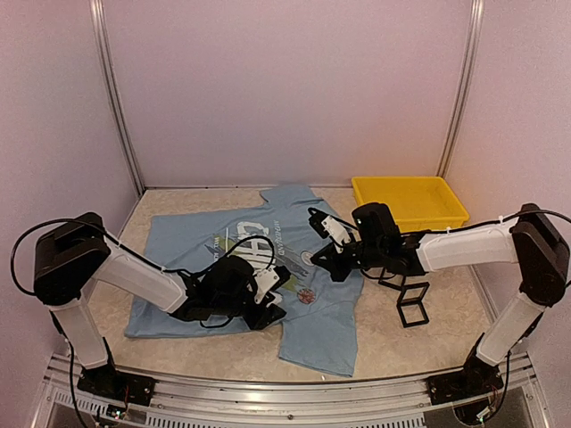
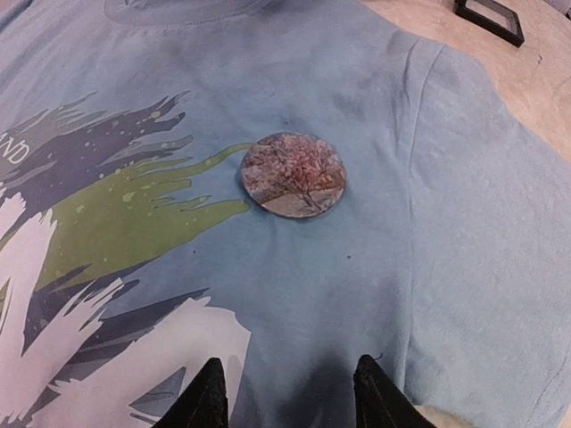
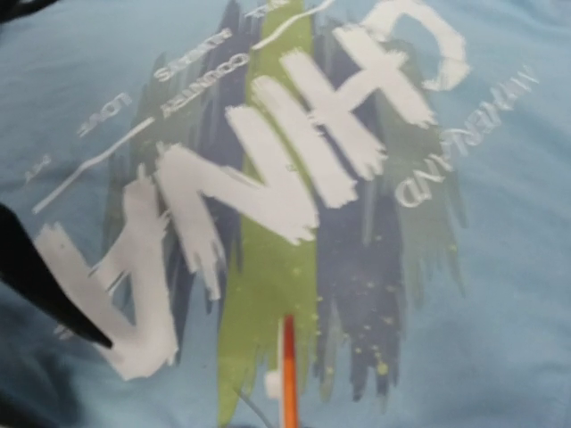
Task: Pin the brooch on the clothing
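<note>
The clothing [image 1: 241, 267], a light blue T-shirt with white "CHINA" lettering [image 3: 294, 152] and green streaks, lies flat on the table. The brooch [image 2: 293, 175], a round disc with a reddish tree picture, rests on the shirt beside the print, also visible from above [image 1: 306, 295]. My left gripper [image 2: 290, 379] hovers low over the fabric just short of the brooch, open with nothing between its fingers. My right gripper [image 1: 319, 260] hangs shut over the chest print. A thin orange and white strip [image 3: 288, 370] rises from the bottom edge of the right wrist view; I cannot tell what it is.
A yellow tray [image 1: 410, 201] stands at the back right. Two small black frame stands [image 1: 412, 303] sit right of the shirt; one shows in the left wrist view [image 2: 489, 18]. The left arm's dark tip [image 3: 36, 285] intrudes in the right wrist view.
</note>
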Robot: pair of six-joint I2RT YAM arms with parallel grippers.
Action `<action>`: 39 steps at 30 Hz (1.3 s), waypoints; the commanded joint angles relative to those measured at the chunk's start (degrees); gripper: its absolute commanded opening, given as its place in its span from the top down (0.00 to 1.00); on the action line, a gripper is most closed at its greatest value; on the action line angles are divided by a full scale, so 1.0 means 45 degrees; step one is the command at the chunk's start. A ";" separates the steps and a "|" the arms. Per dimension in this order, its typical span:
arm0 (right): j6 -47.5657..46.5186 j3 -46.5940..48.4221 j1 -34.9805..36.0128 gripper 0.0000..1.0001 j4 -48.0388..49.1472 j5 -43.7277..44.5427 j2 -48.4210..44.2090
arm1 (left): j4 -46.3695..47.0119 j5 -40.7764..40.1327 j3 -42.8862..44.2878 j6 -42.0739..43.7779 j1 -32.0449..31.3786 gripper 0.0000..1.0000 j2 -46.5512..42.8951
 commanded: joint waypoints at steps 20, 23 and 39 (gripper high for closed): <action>-0.3996 -0.0858 0.0058 1.00 0.3580 -0.2212 0.1469 | 0.1567 -0.0180 -0.0741 0.0826 0.0190 0.61 0.0725; -0.4226 -0.0893 0.0165 1.00 0.3971 -0.2265 0.1966 | 0.1497 0.0093 -0.0672 0.0879 0.0181 0.92 0.1097; -0.7430 -0.2030 0.1282 1.00 0.6832 -0.1793 0.3104 | 0.2835 0.2858 -0.1322 0.0570 0.0806 1.00 -0.0466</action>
